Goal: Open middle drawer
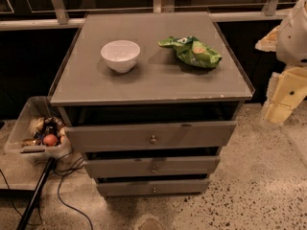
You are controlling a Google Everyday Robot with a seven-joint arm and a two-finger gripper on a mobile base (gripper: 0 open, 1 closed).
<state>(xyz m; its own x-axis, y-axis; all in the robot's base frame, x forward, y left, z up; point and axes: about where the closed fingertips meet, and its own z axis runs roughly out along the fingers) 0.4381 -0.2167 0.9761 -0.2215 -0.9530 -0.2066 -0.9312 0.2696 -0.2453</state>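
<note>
Middle drawer sat barely out between top and bottom fronts, knob unobstructed because my arm and jaws hung well right of the cabinet; jaws were fully open and empty.

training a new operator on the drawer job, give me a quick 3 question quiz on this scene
1. True or false: the tool is on the knob of the middle drawer.
2. What lies on the cabinet top to the picture's right of the white bowl? A) a green snack bag B) a red can C) a sponge
3. Fill in: the plastic bin of clutter stands on the floor at the picture's ___ of the cabinet.

Key
1. False: the tool is at the picture's right edge, apart from all the drawers.
2. A
3. left
</note>
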